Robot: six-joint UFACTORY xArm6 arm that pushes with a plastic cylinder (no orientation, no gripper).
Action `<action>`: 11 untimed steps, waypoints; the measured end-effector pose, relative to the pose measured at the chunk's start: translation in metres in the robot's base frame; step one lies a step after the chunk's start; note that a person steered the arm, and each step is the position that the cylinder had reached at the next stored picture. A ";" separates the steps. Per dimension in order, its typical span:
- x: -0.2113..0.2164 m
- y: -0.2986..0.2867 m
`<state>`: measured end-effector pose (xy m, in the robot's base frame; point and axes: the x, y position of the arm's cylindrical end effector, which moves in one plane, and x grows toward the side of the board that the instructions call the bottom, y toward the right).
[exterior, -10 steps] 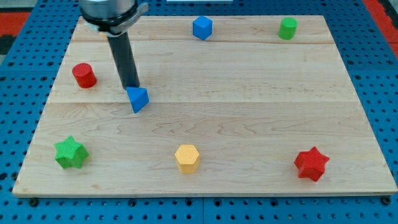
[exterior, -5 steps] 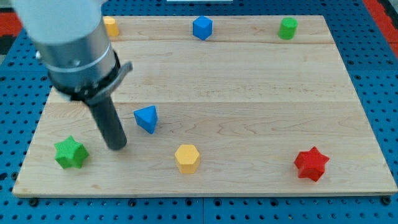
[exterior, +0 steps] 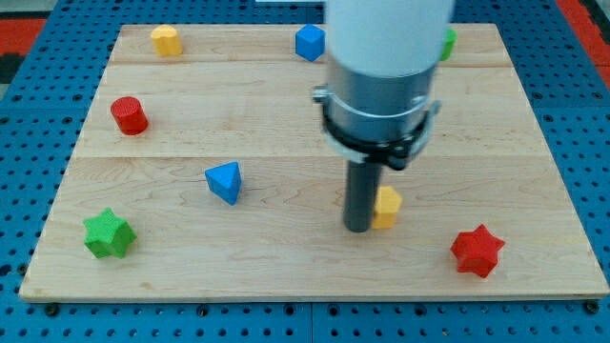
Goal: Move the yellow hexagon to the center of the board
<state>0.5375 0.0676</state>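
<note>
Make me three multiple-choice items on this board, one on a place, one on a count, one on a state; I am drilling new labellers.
1. Where is my tip relative to the yellow hexagon?
A. Against its side on the view's left
B. Far off at the view's top
C. Beside the green star

2. How many red blocks lie on the board?
A. One
B. Two
C. Three

3. What is partly hidden behind the arm?
A. The blue triangular block
B. The red star
C. The green block at the view's top

Key: 1 A, the rod's end sits right beside the hexagon. 2 B, a red cylinder and a red star. 3 C, only an edge of the green block shows.
</note>
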 end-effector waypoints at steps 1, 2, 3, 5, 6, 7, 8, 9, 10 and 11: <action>0.004 0.037; 0.012 0.075; 0.013 0.092; -0.043 -0.012; -0.068 -0.048; -0.054 -0.020; -0.026 0.004; -0.037 0.048; -0.082 0.010; -0.097 -0.047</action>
